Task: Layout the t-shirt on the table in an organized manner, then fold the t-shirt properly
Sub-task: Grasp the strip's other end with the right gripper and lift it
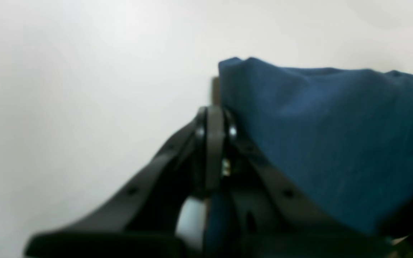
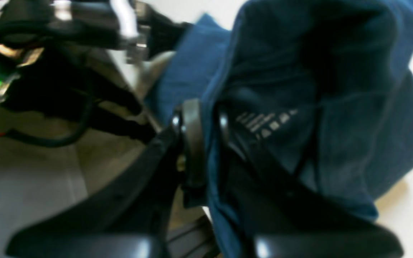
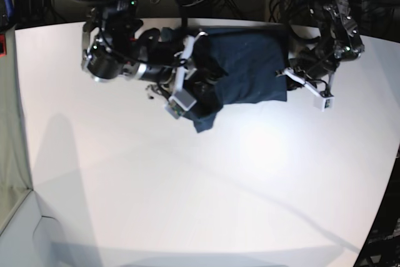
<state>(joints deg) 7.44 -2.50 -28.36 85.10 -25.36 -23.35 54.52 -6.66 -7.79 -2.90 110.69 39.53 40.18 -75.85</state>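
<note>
Nearest the base camera: bare stretch of the large white matte curved-edge table (image 3: 187, 204), nothing on it. Far side holds the plain dark navy-blue short-sleeved cloth t-shirt (image 3: 247, 67), bunched near the back edge, one flap trailing toward the camera at its lower left corner. Right gripper (image 2: 204, 122) is clenched on a fold of that cloth near the collar, pale printed label marks visible just beside the jaws. Left gripper (image 1: 215, 118) has jaws pressed together at the shirt's edge; fabric drapes over one finger and some blue shows low between the links, but the view is too blurred to say whether cloth is actually pinched (could be just lying against it). Judgement: folding is under way, the right gripper carrying the collar end over toward the hem. To do it well, I'd want the left gripper to steady its edge while the right brings the collar end over, then lowers it toward the hem so the layers land flat. Risk: the right grip holds several layers, so folding may leave a twist. Pose: right arm reaches in from the base view's left, wrist rolled, forearm low over the cloth; left arm comes from the view's right, elbow up, gripper at the shirt's side edge.
</note>
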